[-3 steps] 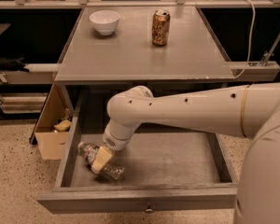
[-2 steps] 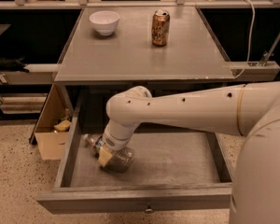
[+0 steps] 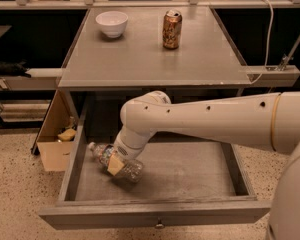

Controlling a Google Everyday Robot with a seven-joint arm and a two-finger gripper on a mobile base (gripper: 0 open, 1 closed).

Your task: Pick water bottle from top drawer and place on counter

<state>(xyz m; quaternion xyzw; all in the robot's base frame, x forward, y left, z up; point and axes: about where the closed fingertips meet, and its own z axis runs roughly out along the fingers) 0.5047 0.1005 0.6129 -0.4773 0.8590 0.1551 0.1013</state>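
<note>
The water bottle (image 3: 131,169), clear and crinkled with a white cap, lies tilted in the left part of the open top drawer (image 3: 190,171), cap pointing left. My gripper (image 3: 116,164) reaches down into the drawer from the right and is shut across the bottle's middle, one tan finger pad (image 3: 115,166) showing over it. The bottle looks held slightly above the drawer floor. The grey counter (image 3: 150,54) lies above and behind the drawer.
On the counter stand a white bowl (image 3: 112,23) at the back left and a gold-brown drink can (image 3: 172,30) at the back middle. A cardboard box (image 3: 54,144) sits on the floor left of the drawer. My white arm spans the drawer's right side.
The gripper closed on the bottle. The bottle has turned with the gripper.
</note>
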